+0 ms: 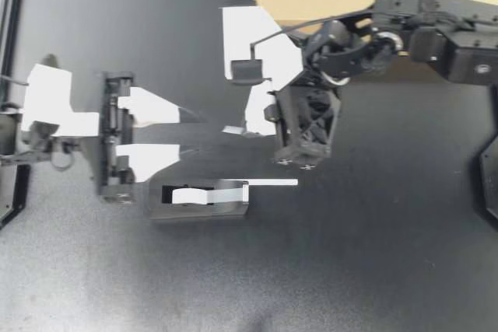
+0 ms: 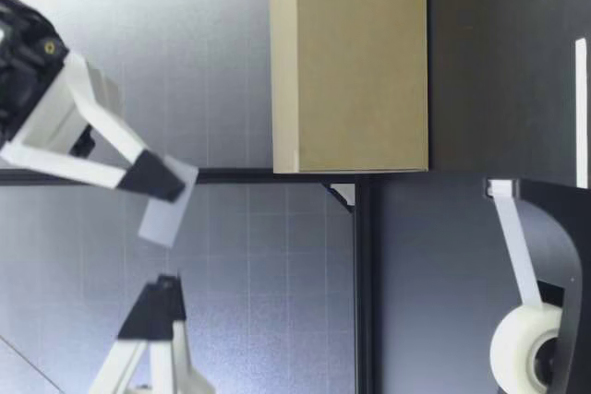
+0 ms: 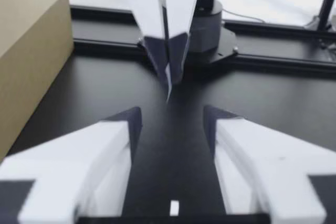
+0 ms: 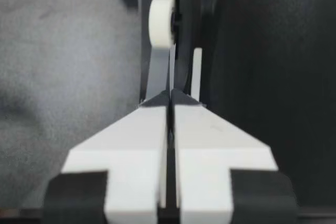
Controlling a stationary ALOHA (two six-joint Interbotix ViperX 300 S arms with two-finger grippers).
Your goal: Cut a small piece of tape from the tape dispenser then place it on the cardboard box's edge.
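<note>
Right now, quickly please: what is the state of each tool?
Left tool: open, holding nothing.
Right tool: closed on a small piece of tape.

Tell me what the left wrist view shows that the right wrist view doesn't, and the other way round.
Only the left wrist view: the cardboard box, my left tool with its fingers open, and the piece of tape hanging from the tips of my right tool. Only the right wrist view: the tape dispenser and its roll, ahead of the tool. Both show my right tool with its fingers shut, and the dark table.
</note>
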